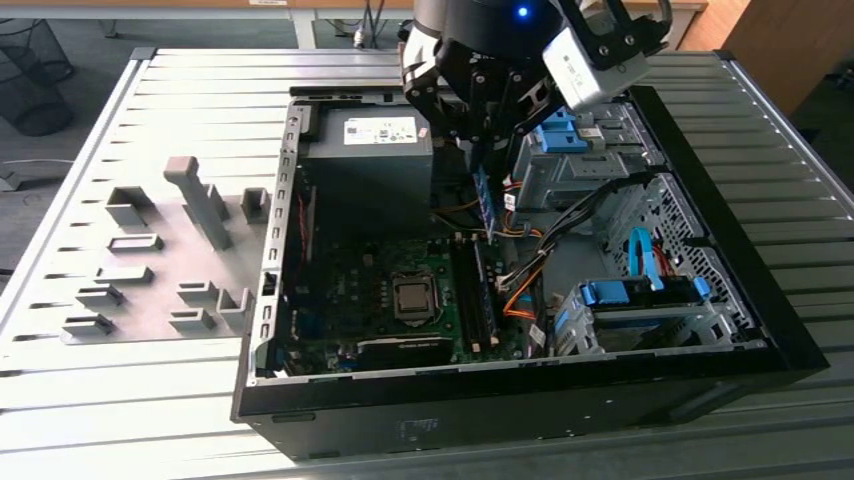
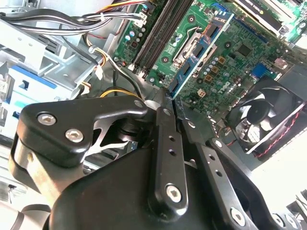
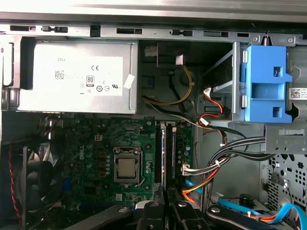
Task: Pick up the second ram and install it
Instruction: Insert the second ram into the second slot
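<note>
Second ram is in the gripper, hanging on edge, long side near vertical, above the motherboard inside the open case. Its lower end sits over the upper end of the ram slots, not seated. In the second wrist view the ram runs out from between the fingers, chips facing the camera, board beneath it. Fingers closed tight on the stick's upper end.

In the first wrist view the slots are straight ahead of the gripper, beside the CPU socket. One slot there looks filled with a blue-edged stick, the neighbour looks bare; hard to be sure.

Around it: power supply at the far end of the case, just beside the gripper; blue drive clips on the bay at the exterior view's right; orange and black cables between slots and bay; fan at the board's edge. Case lies on a slatted metal table, with a grey fixture plate at the exterior view's left.
</note>
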Available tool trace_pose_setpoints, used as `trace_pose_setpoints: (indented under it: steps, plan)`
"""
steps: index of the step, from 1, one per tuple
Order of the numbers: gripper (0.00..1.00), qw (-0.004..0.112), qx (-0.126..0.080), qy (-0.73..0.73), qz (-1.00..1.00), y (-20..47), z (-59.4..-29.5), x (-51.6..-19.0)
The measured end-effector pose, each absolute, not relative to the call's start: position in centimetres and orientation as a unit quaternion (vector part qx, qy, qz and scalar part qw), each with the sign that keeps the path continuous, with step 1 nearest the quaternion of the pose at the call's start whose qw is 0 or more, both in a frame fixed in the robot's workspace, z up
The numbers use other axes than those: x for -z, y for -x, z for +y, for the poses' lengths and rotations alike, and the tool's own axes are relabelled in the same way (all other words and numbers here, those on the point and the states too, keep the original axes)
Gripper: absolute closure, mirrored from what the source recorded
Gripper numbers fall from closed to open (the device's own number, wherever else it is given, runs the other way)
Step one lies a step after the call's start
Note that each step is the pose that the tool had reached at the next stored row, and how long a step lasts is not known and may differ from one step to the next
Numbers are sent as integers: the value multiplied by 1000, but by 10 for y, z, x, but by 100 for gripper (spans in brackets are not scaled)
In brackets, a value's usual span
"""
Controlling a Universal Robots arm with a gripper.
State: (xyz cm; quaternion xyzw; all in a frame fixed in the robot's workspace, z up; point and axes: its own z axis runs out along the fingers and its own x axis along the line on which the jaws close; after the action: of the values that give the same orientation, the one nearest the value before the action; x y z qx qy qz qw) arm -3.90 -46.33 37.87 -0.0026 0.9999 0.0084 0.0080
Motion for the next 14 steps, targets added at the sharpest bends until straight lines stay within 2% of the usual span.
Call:
trace_pose_setpoints:
  steps: [14]
  plan:
    - [86,8,-8,3,1000,39,-463,-368]
